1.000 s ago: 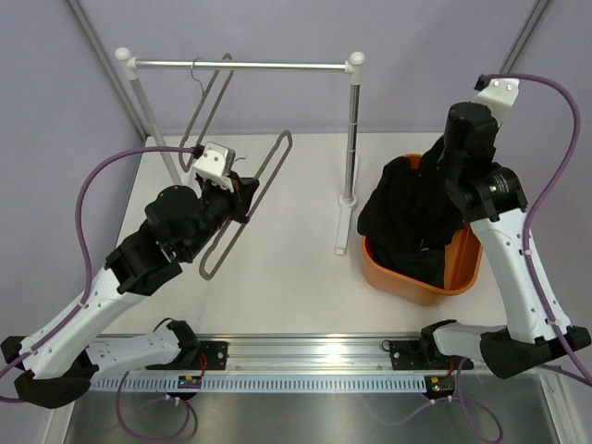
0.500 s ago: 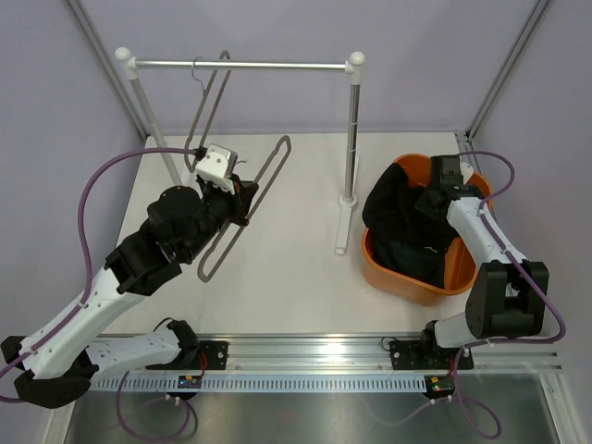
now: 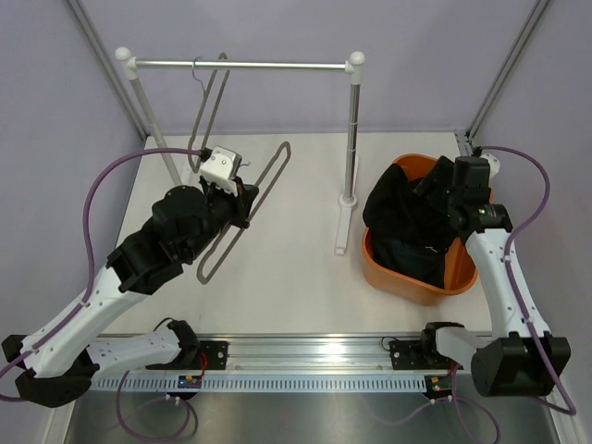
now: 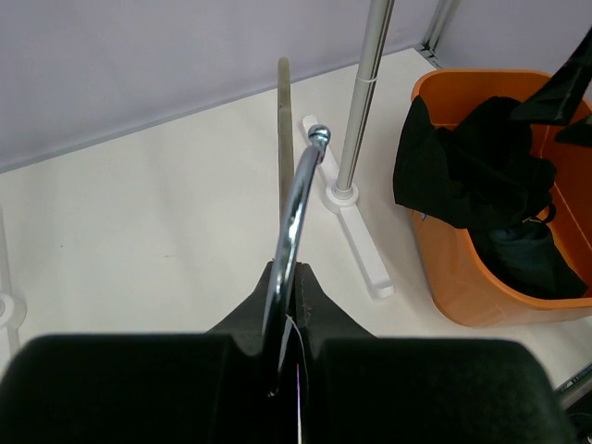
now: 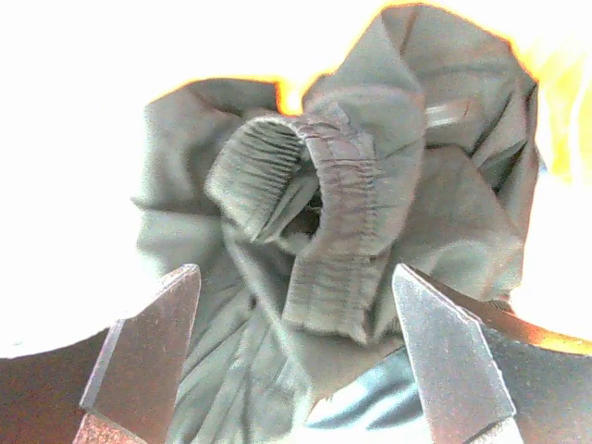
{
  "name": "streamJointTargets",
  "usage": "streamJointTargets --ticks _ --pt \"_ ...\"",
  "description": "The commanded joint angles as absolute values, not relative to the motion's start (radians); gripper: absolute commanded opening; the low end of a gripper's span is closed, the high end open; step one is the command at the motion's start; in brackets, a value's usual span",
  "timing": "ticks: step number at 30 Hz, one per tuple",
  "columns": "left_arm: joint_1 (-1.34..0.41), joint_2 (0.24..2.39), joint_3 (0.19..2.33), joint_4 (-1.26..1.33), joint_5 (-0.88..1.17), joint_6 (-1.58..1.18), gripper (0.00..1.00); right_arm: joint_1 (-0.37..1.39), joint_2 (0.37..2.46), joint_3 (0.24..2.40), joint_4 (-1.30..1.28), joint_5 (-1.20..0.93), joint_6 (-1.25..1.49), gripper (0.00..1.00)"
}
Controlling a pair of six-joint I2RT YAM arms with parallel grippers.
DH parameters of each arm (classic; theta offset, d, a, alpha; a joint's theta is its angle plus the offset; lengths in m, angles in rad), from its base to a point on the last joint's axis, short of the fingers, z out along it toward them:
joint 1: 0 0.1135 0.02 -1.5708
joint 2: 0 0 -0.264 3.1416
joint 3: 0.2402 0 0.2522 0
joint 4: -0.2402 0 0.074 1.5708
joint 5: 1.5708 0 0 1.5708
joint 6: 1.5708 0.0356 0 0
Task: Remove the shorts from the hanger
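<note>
Gaping right gripper (image 5: pixel 296 273) hovers over shorts (image 5: pixel 231 231), waistband (image 5: pixel 344 213) visible only wrist-close; left gripper (image 4: pixel 287 287) clamps hanger (image 4: pixel 296 194)

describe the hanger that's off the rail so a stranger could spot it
Start at the clothes rail at the back. In front of it, left of centre, a bare grey hanger slants downward. Unlike the other hanger hooked on the bar, this one is off it, its chrome hook clamped in the left end effector.

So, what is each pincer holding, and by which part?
Left pincer: the hanger, by its chrome hook. Right pincer: nothing, open over the shorts.
</note>
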State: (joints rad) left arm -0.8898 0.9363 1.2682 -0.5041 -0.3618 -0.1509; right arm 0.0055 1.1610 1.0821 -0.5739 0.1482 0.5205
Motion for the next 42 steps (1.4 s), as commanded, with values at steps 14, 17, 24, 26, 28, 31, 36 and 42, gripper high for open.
streamJointTargets --ticks 14,17,24,26,28,31,36,42 --pt "-0.887 0.950 1.316 -0.482 -0.330 -0.155 0.00 0.300 1.038 1.175 -0.779 0.222 0.503 0.82" --pt "-0.887 0.951 1.316 -0.483 -0.325 -0.155 0.00 0.339 1.043 1.129 -0.762 0.221 0.523 0.80" --pt "-0.887 0.951 1.313 -0.488 -0.322 -0.153 0.00 0.362 1.083 1.060 -0.715 0.216 0.531 0.78" --pt "-0.887 0.951 1.313 -0.488 -0.321 -0.153 0.00 0.360 1.100 1.042 -0.689 0.209 0.535 0.77" --pt "-0.888 0.953 1.313 -0.491 -0.322 -0.153 0.00 0.361 1.112 1.029 -0.672 0.192 0.538 0.76" --pt "-0.887 0.953 1.313 -0.494 -0.324 -0.152 0.00 0.362 1.135 1.016 -0.649 0.183 0.541 0.74" --pt "-0.887 0.954 1.312 -0.495 -0.324 -0.149 0.00 0.361 1.163 0.988 -0.623 0.183 0.543 0.58" --pt "-0.887 0.962 1.312 -0.495 -0.322 -0.149 0.00 0.361 1.164 0.969 -0.617 0.212 0.546 0.09"
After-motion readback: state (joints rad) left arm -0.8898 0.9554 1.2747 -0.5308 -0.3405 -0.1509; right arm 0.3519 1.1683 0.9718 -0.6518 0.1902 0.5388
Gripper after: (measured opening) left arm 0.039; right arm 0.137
